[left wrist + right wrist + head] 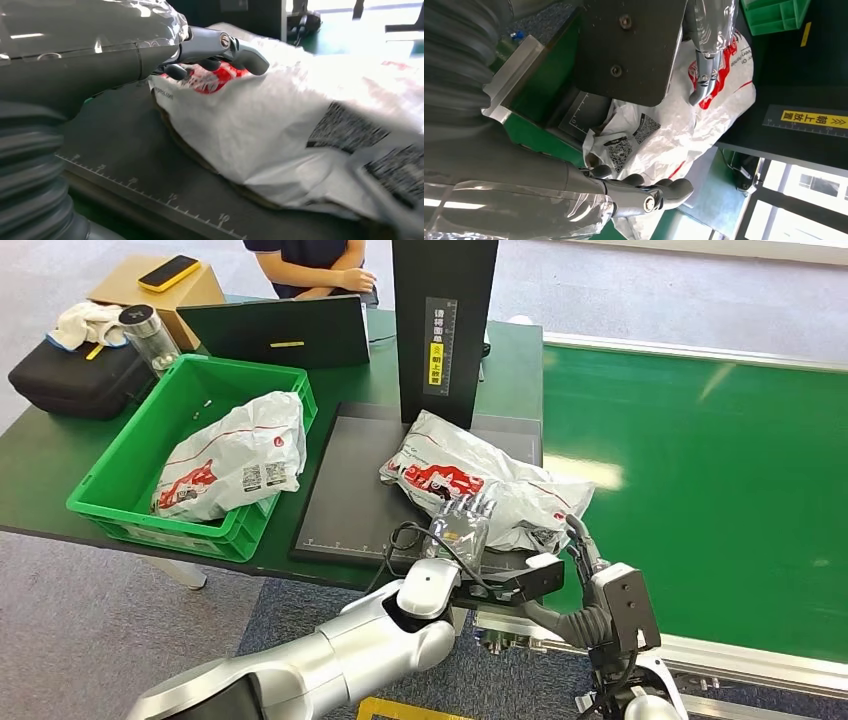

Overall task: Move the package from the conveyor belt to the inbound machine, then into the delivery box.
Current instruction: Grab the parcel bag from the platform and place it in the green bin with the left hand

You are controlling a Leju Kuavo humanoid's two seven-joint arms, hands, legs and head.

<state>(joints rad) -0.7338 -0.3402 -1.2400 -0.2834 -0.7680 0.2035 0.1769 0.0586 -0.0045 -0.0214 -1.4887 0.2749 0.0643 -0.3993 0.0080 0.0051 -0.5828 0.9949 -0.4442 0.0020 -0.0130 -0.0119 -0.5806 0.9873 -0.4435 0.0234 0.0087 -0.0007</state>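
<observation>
My left robot hand (468, 512) rests fingers-down on the crinkled white plastic package (500, 490), lying on the inbound machine's flat dark plate (345, 490); my right robot hand (644, 192) cups its edge.

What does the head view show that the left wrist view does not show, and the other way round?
Head view alone: the green box with a second white package inside, the conveyor belt, the right hand, a person behind the table, and the black upright column.

Left wrist view alone: the ruler marks along the machine's near edge, seen close.

Both: the white package lying on the dark machine plate, with the left hand at it.
</observation>
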